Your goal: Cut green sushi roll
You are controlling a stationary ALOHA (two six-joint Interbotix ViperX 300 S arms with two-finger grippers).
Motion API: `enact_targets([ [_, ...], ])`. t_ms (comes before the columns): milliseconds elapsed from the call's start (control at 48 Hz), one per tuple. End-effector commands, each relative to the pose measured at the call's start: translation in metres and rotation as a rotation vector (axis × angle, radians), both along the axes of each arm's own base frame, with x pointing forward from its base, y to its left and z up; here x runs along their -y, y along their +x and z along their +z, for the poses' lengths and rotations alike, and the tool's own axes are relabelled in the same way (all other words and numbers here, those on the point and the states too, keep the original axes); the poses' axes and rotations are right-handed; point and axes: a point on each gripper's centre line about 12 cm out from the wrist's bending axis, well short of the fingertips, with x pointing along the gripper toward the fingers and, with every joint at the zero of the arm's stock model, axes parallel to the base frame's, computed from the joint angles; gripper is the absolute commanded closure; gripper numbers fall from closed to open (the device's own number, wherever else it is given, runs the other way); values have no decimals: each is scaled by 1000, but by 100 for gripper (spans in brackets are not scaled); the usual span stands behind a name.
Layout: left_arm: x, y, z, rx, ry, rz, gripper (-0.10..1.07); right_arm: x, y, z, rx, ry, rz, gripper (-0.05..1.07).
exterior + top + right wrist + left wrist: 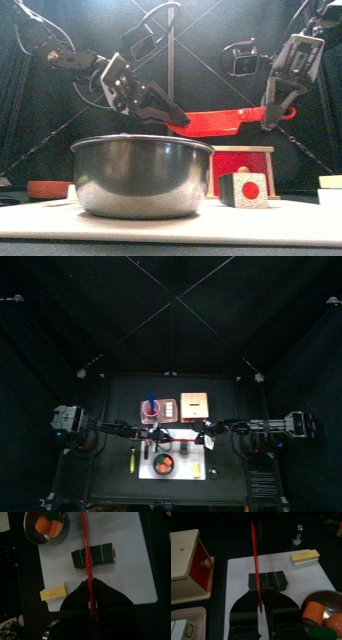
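The green sushi roll [274, 581] [100, 555] lies on a white cutting board [243, 566] [127, 574]. A red knife [221, 122] hangs level in the air above it, between the two arms. In each wrist view its blade [254, 552] [84, 539] shows edge-on, running across the roll. My left gripper [260, 594] is shut on one end of the knife. At the other end, my right gripper [89, 586] has its jaws closed against the knife.
A metal bowl [142, 175] [37, 534] holding orange and green pieces stands on the board. A yellow piece [304, 557] [53, 592] lies on the board. A wooden box with a red face [191, 562] [241, 165] stands off the board.
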Motion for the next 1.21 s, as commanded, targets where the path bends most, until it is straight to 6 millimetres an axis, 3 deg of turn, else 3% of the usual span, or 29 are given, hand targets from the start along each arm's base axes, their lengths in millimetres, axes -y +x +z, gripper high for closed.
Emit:
enact_targets([
  [0,-7,6,-5,-20,20,1,59,-2,-6,-4,-13,5,-1,66],
  [188,-9,18,-18,-81,38,-9,59,-2,-12,-16,-49,8,-4,66],
  [375,-8,25,-19,-122,43,-11,59,-6,-14,-22,-72,16,6,66],
  [1188,-3,22,-25,-202,41,-15,59,-16,-14,-38,-111,44,-1,66],
])
